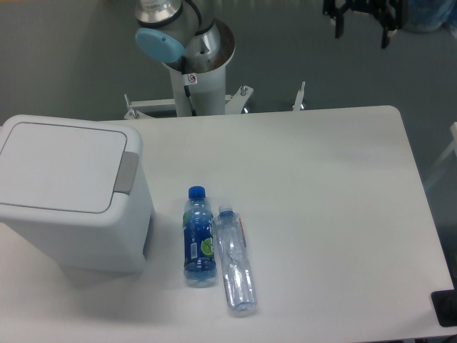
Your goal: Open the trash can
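The trash can (68, 193) sits at the desk's (321, 186) left edge, lid closed, its grey tab (128, 172) facing right for pressing. The gripper (363, 18) hangs far right, seemingly open and empty.

A single fixed camera looked steeply down on the white table (321, 214) from its near side, facing the arm's base (196, 64) beyond the far edge. It stood far enough back to take in most of the tabletop, though the near corners were cut off.
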Controlling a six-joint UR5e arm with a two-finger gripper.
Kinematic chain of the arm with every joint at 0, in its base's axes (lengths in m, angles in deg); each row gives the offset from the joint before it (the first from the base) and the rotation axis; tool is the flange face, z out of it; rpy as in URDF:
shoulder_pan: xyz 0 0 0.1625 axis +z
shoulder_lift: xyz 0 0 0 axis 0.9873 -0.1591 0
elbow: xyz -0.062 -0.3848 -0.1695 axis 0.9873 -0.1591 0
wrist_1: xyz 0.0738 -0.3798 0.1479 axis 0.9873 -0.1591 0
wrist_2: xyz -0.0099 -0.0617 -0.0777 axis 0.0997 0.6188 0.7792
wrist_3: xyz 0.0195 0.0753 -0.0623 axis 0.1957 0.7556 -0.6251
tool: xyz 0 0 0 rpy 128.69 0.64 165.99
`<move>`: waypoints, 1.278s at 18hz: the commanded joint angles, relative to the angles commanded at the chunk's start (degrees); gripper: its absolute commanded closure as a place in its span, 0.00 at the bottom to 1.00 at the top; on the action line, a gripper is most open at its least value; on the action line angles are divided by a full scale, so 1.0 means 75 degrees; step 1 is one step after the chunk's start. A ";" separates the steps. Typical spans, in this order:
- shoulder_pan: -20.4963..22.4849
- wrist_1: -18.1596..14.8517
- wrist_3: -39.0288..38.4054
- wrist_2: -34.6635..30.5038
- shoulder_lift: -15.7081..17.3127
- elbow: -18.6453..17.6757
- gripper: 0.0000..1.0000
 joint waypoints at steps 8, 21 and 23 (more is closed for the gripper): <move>-0.0234 0.0012 -0.0807 0.0035 -0.0035 0.0047 0.00; -0.1686 0.0000 -0.5162 0.1743 -0.0141 0.0047 0.00; -0.1921 0.0012 -0.6136 0.2236 -0.0152 0.0047 0.00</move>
